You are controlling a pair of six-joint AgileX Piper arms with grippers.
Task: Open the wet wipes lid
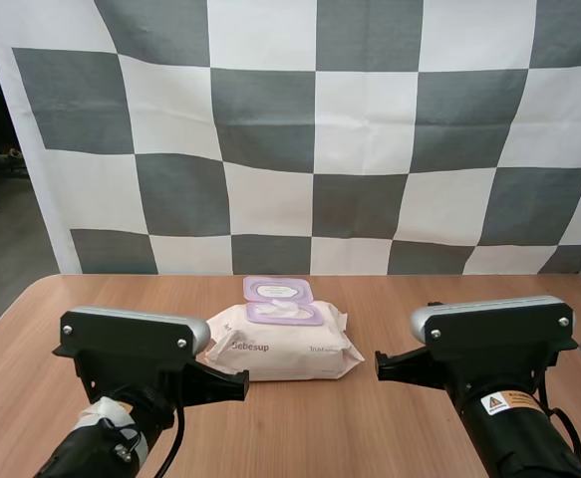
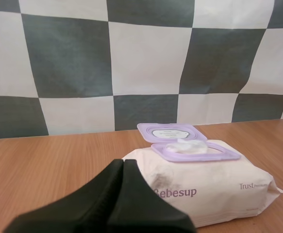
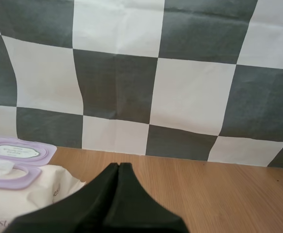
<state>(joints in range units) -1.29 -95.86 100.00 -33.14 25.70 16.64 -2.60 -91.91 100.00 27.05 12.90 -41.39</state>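
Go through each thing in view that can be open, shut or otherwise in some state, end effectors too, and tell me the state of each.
wet wipes pack: lying flat on the table, held by nothing.
lid: flipped open, tipped back behind the opening.
wipe: poking up through the opening.
left end effector: shut on nothing, close to the pack.
right end effector: shut on nothing, beside the pack.

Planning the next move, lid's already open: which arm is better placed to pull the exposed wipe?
Left, probably: the left jaws, shut, sit right by the wet wipes pack, wipe just beyond; the right jaws, also shut, point past its end.
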